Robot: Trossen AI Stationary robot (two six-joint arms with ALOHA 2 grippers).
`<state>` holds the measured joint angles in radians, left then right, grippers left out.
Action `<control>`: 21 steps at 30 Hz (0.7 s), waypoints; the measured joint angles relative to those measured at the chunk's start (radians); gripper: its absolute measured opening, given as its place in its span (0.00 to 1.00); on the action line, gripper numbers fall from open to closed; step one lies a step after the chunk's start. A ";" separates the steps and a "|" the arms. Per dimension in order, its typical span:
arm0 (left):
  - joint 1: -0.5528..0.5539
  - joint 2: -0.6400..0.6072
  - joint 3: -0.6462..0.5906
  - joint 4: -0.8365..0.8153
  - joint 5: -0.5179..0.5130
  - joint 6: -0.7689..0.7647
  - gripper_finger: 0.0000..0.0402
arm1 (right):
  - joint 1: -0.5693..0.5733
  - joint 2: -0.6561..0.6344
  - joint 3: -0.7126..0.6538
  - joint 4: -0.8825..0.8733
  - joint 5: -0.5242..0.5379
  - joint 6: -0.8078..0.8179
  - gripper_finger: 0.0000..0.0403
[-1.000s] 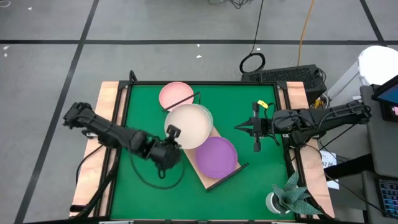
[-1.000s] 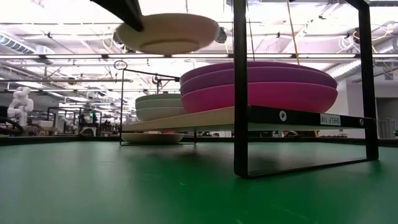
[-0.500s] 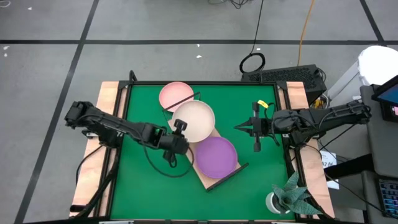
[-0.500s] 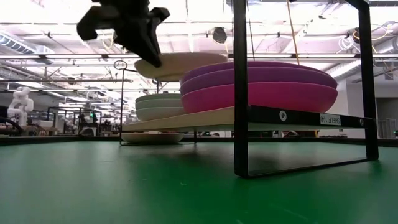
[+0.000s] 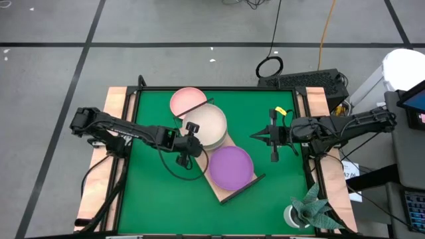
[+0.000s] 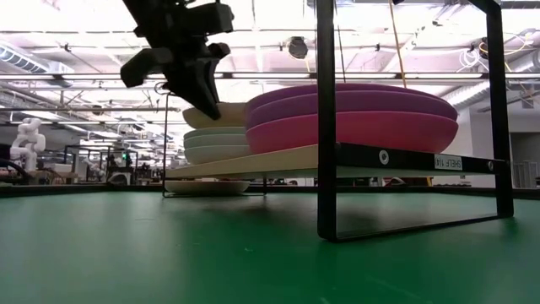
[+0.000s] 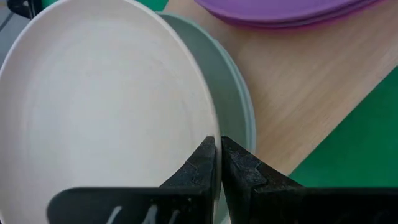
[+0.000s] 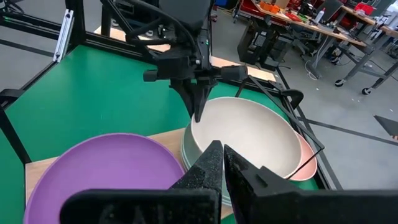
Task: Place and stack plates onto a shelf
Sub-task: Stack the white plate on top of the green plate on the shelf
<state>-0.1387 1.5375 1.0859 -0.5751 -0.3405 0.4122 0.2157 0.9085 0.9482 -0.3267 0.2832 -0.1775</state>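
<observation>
- At the near end of the shelf (image 5: 216, 186), low view: black wire frame (image 6: 326, 127), then a stack of purple plates (image 6: 354, 100) on a magenta plate (image 6: 354, 133). Stack looks settled, leave it alone.
- Mid shelf: mint green plates (image 6: 215, 145) stacked on the board; beige plate (image 5: 208, 124) sits over them, tilted, its near edge raised.
- Left gripper (image 5: 190, 135) is at that raised edge, fingers narrow, pinching the beige plate's rim between them (clear in the left wrist view).
- Step in hand, as I judge it: seating the beige plate on the mint stack. Do it well: lower the held edge until the plate lies flat and centred on the mint ones, open only then, back out low and straight, don't drag the rim or nudge the purple stack just beside.
- Past the shelf's far end: salmon pink plate (image 5: 185, 100) on the green mat (image 5: 153, 199), partly under the wire frame, not yet shelved.
- Right gripper (image 5: 255, 137) waits over the mat to the right of the shelf, fingers pressed together, empty.
</observation>
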 joint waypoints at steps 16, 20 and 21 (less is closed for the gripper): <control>0.021 0.000 -0.021 0.078 0.028 -0.030 0.05 | 0.000 0.000 0.000 0.000 0.000 -0.002 0.00; 0.032 0.000 -0.059 0.131 0.029 -0.030 0.05 | 0.000 0.000 0.000 0.000 0.000 -0.001 0.00; 0.034 0.000 -0.075 0.149 0.029 -0.027 0.05 | 0.000 0.000 0.000 0.000 0.000 0.000 0.00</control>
<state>-0.1046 1.5372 1.0108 -0.4261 -0.3117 0.3855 0.2157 0.9085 0.9482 -0.3267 0.2829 -0.1777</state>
